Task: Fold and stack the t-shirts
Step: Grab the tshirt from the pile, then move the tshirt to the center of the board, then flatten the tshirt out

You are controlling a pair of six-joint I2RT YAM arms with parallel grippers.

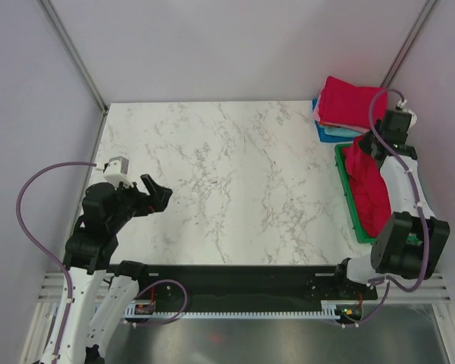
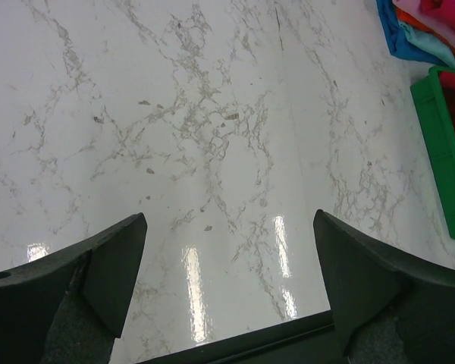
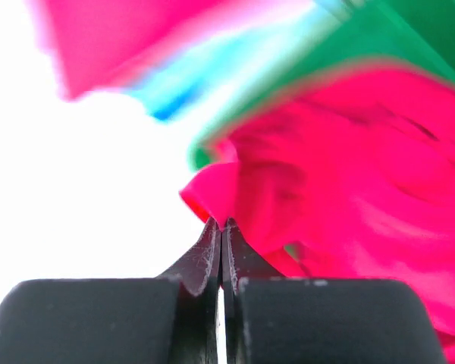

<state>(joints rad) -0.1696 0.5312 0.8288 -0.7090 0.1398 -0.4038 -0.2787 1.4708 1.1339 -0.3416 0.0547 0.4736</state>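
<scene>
A crumpled crimson red t-shirt [image 1: 368, 186] lies in the green tray [image 1: 349, 206] at the right edge. My right gripper [image 1: 366, 144] is over the tray's far end. In the right wrist view it [image 3: 222, 226] is shut on a fold of the red t-shirt [image 3: 341, 189]. A stack of folded t-shirts [image 1: 345, 106], red on top with teal and blue below, sits at the far right corner behind the tray. My left gripper [image 1: 161, 196] hovers open and empty over the table's left side, its fingers [image 2: 114, 265] wide apart above bare marble.
The white marble table [image 1: 227, 174] is bounded by grey walls at the back and sides. In the left wrist view, the stack [image 2: 417, 30] and the tray's rim [image 2: 440, 144] show at the right. A black rail runs along the near edge.
</scene>
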